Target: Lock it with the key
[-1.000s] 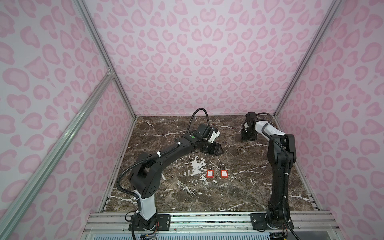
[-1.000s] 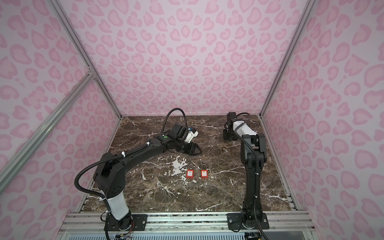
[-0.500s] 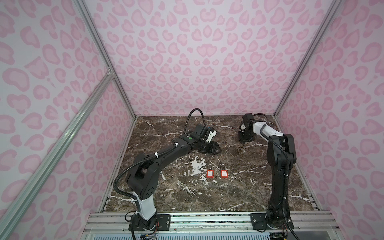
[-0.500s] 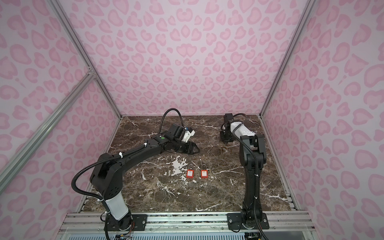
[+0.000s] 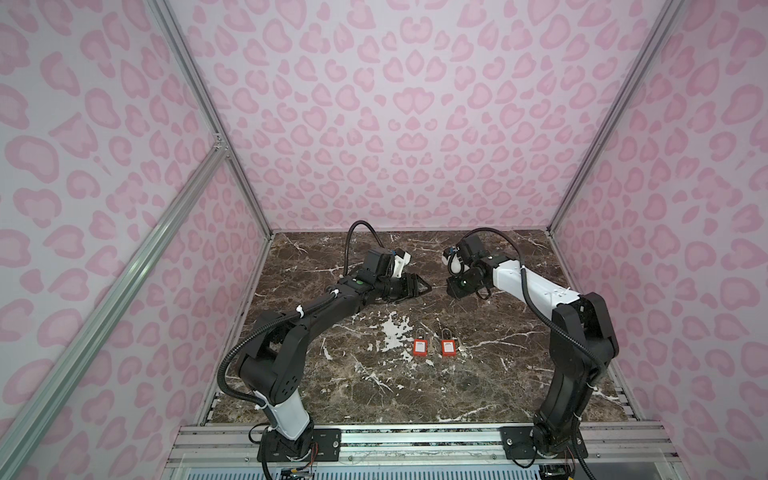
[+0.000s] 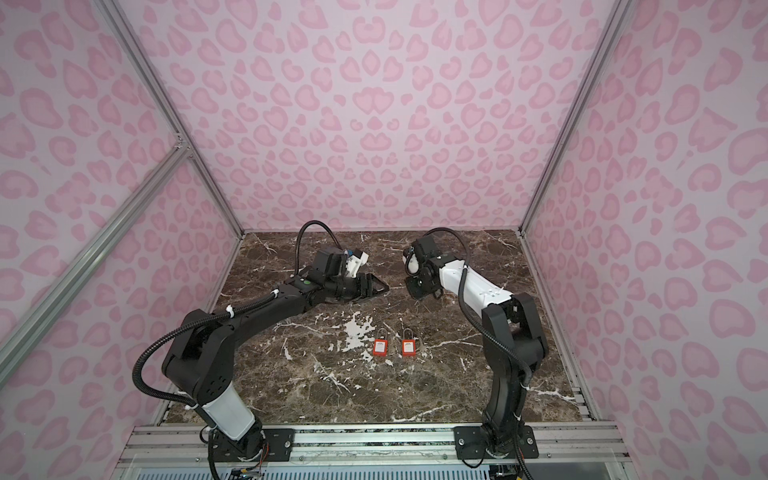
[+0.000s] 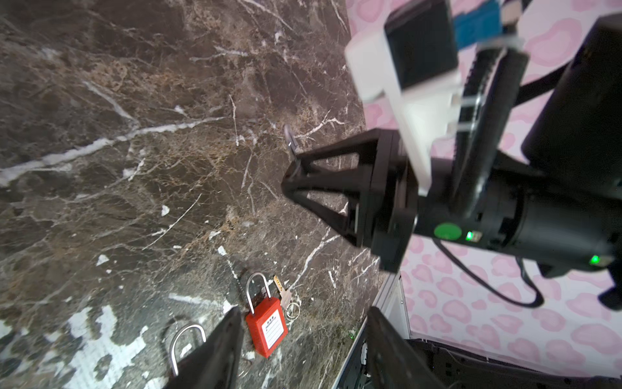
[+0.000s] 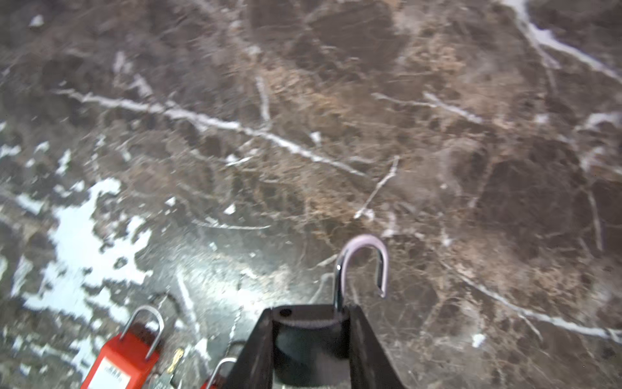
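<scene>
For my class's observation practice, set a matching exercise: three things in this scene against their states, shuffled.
Things:
1 left gripper
2 right gripper
3 two red padlocks with silver shackles

States:
A lying on the brown marble table
B open and empty
C shut on the dark body of a padlock with an open silver shackle

Pairs: 1-B; 2-C; 3-A

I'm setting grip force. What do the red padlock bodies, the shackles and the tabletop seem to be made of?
Red padlock bodies: probably moulded plastic, matte red, with a white printed label.
Shackles: likely polished steel, silvery with bright glints.
Tabletop: dark brown marble or marble-look laminate, white-veined and glossy; the pictures cannot tell which.
</scene>
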You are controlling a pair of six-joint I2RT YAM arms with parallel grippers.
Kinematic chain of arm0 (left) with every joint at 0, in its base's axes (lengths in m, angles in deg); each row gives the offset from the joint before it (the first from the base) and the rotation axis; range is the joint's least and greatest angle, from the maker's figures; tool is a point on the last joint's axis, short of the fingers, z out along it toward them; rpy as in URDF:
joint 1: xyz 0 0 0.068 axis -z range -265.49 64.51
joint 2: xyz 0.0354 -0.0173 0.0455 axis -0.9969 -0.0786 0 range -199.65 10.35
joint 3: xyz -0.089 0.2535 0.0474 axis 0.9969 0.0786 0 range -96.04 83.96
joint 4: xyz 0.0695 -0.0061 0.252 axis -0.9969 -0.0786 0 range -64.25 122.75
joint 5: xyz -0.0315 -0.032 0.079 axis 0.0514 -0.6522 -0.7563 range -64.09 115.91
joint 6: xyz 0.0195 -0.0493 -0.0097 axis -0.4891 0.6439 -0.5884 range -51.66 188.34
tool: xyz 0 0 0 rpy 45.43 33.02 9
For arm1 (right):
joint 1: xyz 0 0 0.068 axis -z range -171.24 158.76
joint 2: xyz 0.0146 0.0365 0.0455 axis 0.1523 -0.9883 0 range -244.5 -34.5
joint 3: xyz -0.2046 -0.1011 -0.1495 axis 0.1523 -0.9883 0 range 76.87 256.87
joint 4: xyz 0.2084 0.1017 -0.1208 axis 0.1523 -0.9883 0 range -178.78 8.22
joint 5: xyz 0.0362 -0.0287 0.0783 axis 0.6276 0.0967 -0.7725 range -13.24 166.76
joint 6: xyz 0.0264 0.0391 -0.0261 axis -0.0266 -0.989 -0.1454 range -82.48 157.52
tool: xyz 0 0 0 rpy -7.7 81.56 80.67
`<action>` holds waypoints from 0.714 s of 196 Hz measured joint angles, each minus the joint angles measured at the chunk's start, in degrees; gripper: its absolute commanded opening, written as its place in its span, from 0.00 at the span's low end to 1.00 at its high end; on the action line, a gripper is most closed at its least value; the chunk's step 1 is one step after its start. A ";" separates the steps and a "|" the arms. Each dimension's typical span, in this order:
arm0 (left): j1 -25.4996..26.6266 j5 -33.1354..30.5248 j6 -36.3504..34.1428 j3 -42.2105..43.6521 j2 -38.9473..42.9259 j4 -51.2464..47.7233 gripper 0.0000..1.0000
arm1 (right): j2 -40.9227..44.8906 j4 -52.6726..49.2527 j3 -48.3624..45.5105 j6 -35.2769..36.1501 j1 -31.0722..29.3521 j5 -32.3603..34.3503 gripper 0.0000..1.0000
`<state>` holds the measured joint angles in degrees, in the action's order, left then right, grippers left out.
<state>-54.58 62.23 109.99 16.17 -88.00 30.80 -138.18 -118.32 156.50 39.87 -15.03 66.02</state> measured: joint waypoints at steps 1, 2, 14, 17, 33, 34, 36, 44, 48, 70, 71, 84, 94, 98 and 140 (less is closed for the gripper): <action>-0.07 0.04 0.13 0.09 0.02 0.13 0.60 | 0.11 0.04 -0.11 0.07 -0.07 -0.02 0.28; -0.09 0.07 0.20 0.11 0.04 0.22 0.60 | 0.35 0.13 -0.31 0.20 -0.17 -0.07 0.28; -0.63 0.37 0.42 0.76 0.39 0.70 0.60 | 2.32 1.01 -1.66 1.16 -0.76 -1.33 0.28; -0.72 0.44 0.55 0.87 0.44 0.72 0.60 | 2.71 1.18 -1.92 1.33 -0.90 -1.75 0.28; -1.25 0.57 1.09 1.51 0.46 0.81 0.60 | 5.01 2.89 -3.21 1.77 -1.49 -4.11 0.28; -1.27 0.57 1.22 1.55 0.46 0.81 0.60 | 5.09 2.97 -3.26 1.77 -1.51 -4.22 0.28; -1.29 0.57 1.33 1.57 0.46 0.81 0.60 | 5.35 3.26 -3.43 1.79 -1.60 -4.55 0.28; -1.29 0.61 1.68 1.70 0.46 0.81 0.60 | 6.21 3.91 -3.93 1.81 -1.79 -5.95 0.27; -1.29 0.72 1.68 1.77 0.46 0.85 0.60 | 6.54 4.17 -4.13 1.79 -1.90 -6.67 0.27; -1.27 1.05 1.90 1.79 0.46 1.97 0.59 | 7.48 5.66 -4.31 1.73 -2.64 -10.29 0.27; -1.27 1.07 1.92 1.79 0.46 2.03 0.59 | 7.50 5.75 -4.31 1.73 -2.71 -10.49 0.27; -1.29 1.27 2.29 1.79 0.46 2.93 0.58 | 7.56 5.75 -4.07 1.75 -3.50 -12.04 0.26; -1.29 1.33 2.51 1.79 0.46 3.23 0.57 | 7.52 5.73 -3.89 1.77 -4.11 -12.96 0.26; -1.29 1.33 2.75 1.79 0.46 3.39 0.57 | 7.50 5.70 -3.78 1.79 -4.37 -13.33 0.26; -1.44 1.68 4.09 2.21 -0.39 5.79 0.54 | 7.19 5.44 -3.02 1.95 -6.56 -15.23 0.26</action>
<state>-56.02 63.91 114.07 18.38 -88.39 36.59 -130.99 -112.88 153.49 41.82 -21.59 50.78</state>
